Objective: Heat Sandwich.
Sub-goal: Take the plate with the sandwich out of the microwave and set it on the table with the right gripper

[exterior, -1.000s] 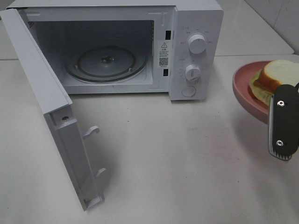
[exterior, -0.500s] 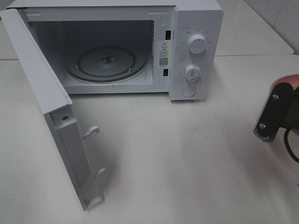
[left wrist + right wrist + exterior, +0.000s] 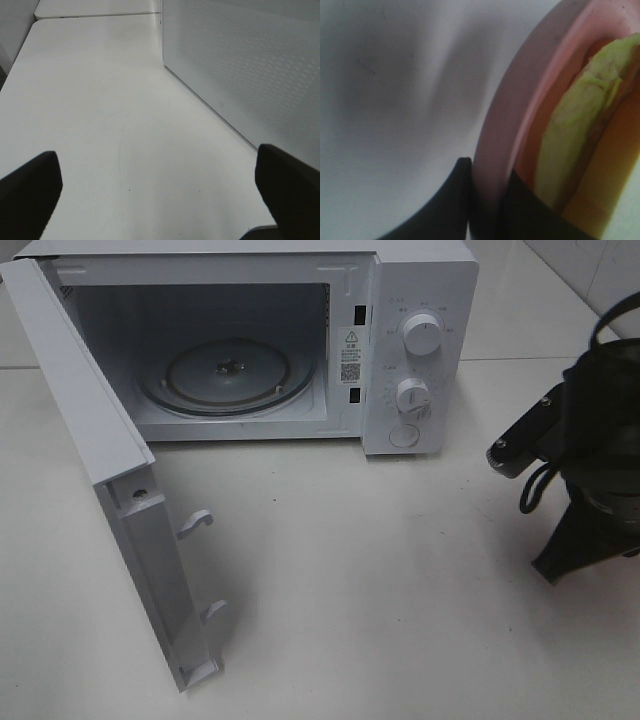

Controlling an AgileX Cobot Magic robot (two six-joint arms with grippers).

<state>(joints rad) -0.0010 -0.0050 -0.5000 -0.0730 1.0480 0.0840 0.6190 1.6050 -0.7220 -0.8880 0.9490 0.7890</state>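
My right gripper [image 3: 487, 210] is pinched onto the rim of the pink plate [image 3: 495, 130], one finger under it, one inside, with the sandwich [image 3: 570, 145] lying on the plate just past that inner finger. I should keep the plate level and lower it slowly onto the desk. My left gripper [image 3: 160, 195] is wide open, empty, above the desk [image 3: 90, 100].

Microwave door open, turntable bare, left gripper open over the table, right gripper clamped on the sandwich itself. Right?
One error: the right gripper is clamped on the rim of the pink plate that carries the sandwich, not the sandwich itself; the right wrist view shows it. The rest stands.
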